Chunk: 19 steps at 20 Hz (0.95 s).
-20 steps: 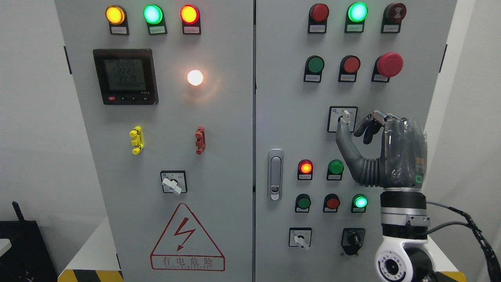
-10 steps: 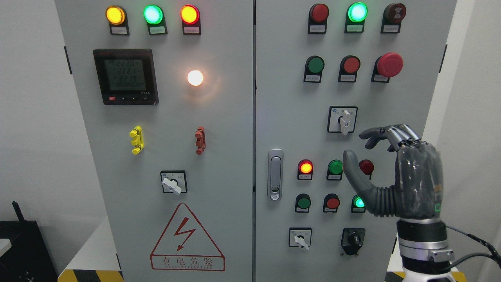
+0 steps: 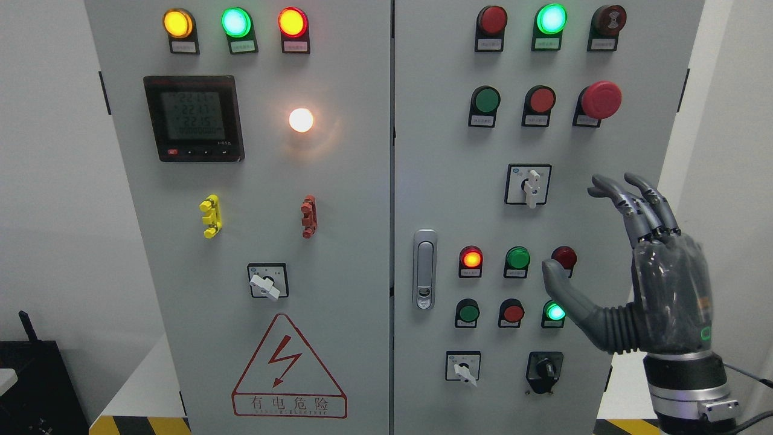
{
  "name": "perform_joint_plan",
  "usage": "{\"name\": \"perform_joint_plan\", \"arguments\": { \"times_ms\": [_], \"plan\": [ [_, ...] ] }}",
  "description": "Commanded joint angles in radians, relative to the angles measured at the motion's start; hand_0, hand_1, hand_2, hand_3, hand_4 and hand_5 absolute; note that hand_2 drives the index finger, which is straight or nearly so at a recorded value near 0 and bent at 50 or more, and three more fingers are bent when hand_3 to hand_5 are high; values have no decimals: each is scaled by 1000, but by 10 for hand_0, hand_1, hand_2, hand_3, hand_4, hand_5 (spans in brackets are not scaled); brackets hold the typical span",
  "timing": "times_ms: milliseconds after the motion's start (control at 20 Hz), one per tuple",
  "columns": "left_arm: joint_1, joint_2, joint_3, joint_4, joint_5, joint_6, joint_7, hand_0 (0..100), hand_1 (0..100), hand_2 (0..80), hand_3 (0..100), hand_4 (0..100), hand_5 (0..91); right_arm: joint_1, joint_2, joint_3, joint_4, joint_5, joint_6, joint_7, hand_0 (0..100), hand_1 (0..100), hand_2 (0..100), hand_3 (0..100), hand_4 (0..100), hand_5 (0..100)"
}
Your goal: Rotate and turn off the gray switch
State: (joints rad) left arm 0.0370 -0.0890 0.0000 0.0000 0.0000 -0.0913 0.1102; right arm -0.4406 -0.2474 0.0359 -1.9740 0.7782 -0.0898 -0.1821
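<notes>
The gray rotary switch (image 3: 531,186) sits on a black-framed plate in the middle of the right cabinet door, its pale handle pointing straight down. My right hand (image 3: 595,232) is to its lower right, clear of the panel, with fingers spread and thumb out, holding nothing. It does not touch the switch. My left hand is out of view.
The right door (image 3: 441,181) carries red and green lamps and buttons, a red mushroom button (image 3: 601,99), one more pale-handled rotary switch (image 3: 464,367) and a black rotary switch (image 3: 545,368). A latch handle (image 3: 425,269) is at its left edge. The left door holds a meter (image 3: 193,118).
My right hand let go of the gray switch, opened its fingers, and drew back down and to the right. The switch handle stays pointing down.
</notes>
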Motion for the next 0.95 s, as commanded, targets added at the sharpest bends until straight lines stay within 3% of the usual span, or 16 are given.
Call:
{"name": "perform_joint_plan", "arguments": {
  "times_ms": [0, 900],
  "plan": [
    [0, 0, 32, 23, -8, 1, 0, 120, 389, 0, 0, 0, 0, 6, -52, -65, -17, -3, -7, 6, 203, 416, 0, 0, 0, 0],
    [0, 0, 32, 23, -8, 1, -1, 120, 389, 0, 0, 0, 0, 28, -49, -85, -34, -3, -30, 3, 191, 408, 0, 0, 0, 0]
  ]
}}
